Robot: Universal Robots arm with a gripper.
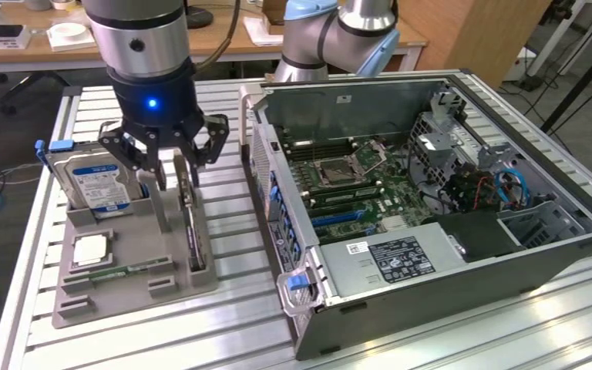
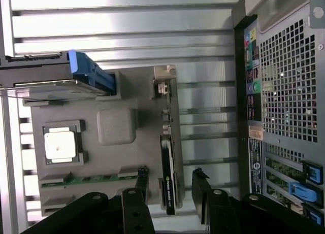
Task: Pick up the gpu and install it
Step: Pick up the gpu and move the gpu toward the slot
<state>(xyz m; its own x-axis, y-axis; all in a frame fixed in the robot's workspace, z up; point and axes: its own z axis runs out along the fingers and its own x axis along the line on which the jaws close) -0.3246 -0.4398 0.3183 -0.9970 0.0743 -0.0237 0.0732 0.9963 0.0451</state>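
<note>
Exterior view: pincer (image 1: pixel 169 176) hangs part open over the grey holder tray (image 1: pixel 132 297), fingers either side of the gpu (image 1: pixel 191 231), no contact as far as I can tell. Gpu stands on edge in its tray slot on the worktop (image 1: pixel 224 331), on the exterior view's left of the open PC case (image 1: pixel 430 216). Judgement: nothing done yet, pick & install both outstanding. Room: HDD (image 1: pixel 95 181) upright just beside gpu, tight there; bare worktop strip btwn tray & case wall; case open on top.
</note>
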